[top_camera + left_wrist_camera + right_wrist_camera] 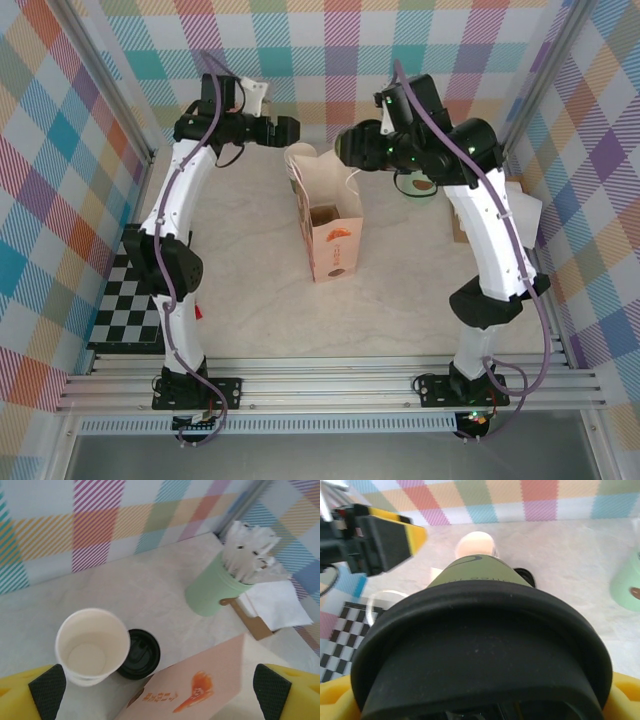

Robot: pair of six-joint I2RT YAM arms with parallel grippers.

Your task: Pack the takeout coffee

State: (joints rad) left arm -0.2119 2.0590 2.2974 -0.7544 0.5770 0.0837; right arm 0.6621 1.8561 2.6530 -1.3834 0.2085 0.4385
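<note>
The takeout coffee (477, 572), an olive-green cup under a black lid (480, 650), sits sideways between the jaws of my right gripper (480, 700), which is shut on it. That gripper (350, 148) hangs at the back of the table, just right of the top of the pink paper bag (328, 225). My left gripper (287, 130) is open and holds nothing, hovering left of the bag's top. Below its black pads (47, 690) lie the bag (195, 685), a stack of lidless cups (92, 645) and a loose black lid (140, 654).
A mint-green mug of white sachets (215, 587) and a napkin holder (272, 605) stand at the back right near the wall. A checkerboard mat (125, 305) lies at the left edge. The plaid walls close in on three sides.
</note>
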